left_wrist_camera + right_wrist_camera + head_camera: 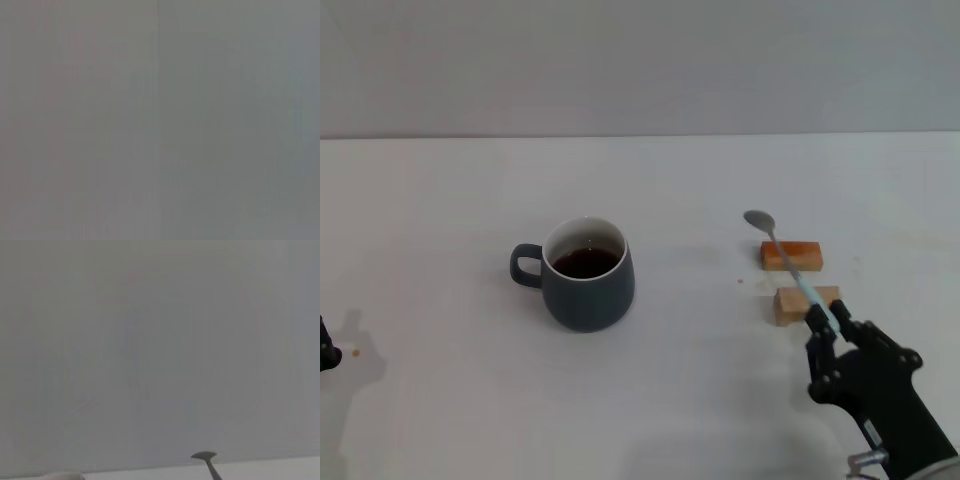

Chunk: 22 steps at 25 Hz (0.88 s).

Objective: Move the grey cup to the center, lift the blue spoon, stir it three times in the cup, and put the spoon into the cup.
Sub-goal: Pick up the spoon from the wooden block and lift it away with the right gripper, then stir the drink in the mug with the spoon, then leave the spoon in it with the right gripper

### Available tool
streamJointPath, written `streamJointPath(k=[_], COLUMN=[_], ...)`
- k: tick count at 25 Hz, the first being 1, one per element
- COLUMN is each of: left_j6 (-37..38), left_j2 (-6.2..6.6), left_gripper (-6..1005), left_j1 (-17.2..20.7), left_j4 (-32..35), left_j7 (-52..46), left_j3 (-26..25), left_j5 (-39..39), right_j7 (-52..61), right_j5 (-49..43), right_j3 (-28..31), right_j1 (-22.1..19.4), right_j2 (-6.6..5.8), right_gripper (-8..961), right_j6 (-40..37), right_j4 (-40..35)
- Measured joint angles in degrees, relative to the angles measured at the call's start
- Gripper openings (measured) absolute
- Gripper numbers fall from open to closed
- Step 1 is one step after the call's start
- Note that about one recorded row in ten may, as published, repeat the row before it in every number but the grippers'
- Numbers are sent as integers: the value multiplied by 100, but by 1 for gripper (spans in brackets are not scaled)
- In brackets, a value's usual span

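The grey cup (588,285) stands upright a little left of the table's middle, its loop handle pointing left and dark liquid inside. The blue spoon (782,255) runs slanted over two wooden blocks, its metal bowl toward the far side and its pale blue handle toward me. My right gripper (825,322) is shut on the end of that handle, to the right of the cup and well apart from it. The right wrist view catches the spoon's bowl (204,456) against the grey wall. Only a sliver of my left gripper (325,352) shows at the left edge.
An orange-topped wooden block (807,258) and a paler block (788,306) lie under the spoon at the right. The white table (440,220) ends at a grey wall at the back. The left wrist view shows only flat grey.
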Motion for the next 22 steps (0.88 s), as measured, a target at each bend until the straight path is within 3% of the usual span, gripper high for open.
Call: streamJointPath(k=[1,2,3,4,5,6,7,8,9,11,12,13,14,15,17,20,22], left_j6=[3,6,6,6,6,6,6,6,6,6,6,6,6,6,5,5,-1], left_j2=[0,-1,-1,-1,-1,-1,-1,-1,0,-1,0,-1,-1,0,2,6,8], left_gripper=[-2,-2,-2,-2,-2,-2,-2,-2,-2,-2,-2,-2,-2,-2,-2,-2,-2], left_j1=[3,5,5,4,1,-3,-19,-19,-27,-31,-36,-42,-48,-52,-74,-97,-143], left_j4=[-1,-5,-5,-5,-6,-6,-7,-7,-6,-5,-1,7,14,23,29,38,45], left_j7=[0,0,0,0,0,0,0,0,0,0,0,0,0,0,0,0,0], left_j3=[2,5,5,5,5,5,5,5,5,5,5,5,5,5,1,-16,-32], left_j5=[0,2,2,4,7,9,11,11,10,10,10,9,10,8,9,8,8], right_j7=[-169,-453,-453,-748,-748,-929,-1645,-1645,-2596,-3127,-4224,-4224,-5240,-5240,-6947,-7745,-8687], right_j5=[18,68,68,109,109,135,249,249,508,716,1200,1200,1789,1789,2979,3633,4626], right_j3=[21,109,109,313,313,421,789,789,1262,1545,2166,2166,2759,2759,3631,3866,4018], right_j1=[71,290,290,504,504,572,696,696,691,659,503,503,285,285,-78,-157,-1], right_j2=[-130,-496,-496,-890,-890,-1036,-1369,-1369,-1573,-1644,-1712,-1712,-1692,-1692,-1592,-1578,-1669], right_gripper=[163,163,163,163,163,163,163,163,163,162,162,162,162,162,162,162,162], right_j6=[54,213,213,544,544,724,1228,1228,1852,2242,3013,3013,3729,3729,4572,4726,4644], right_j4=[316,1043,1043,1765,1765,2047,2881,2881,3597,3916,4496,4496,4908,4908,5506,5846,6314])
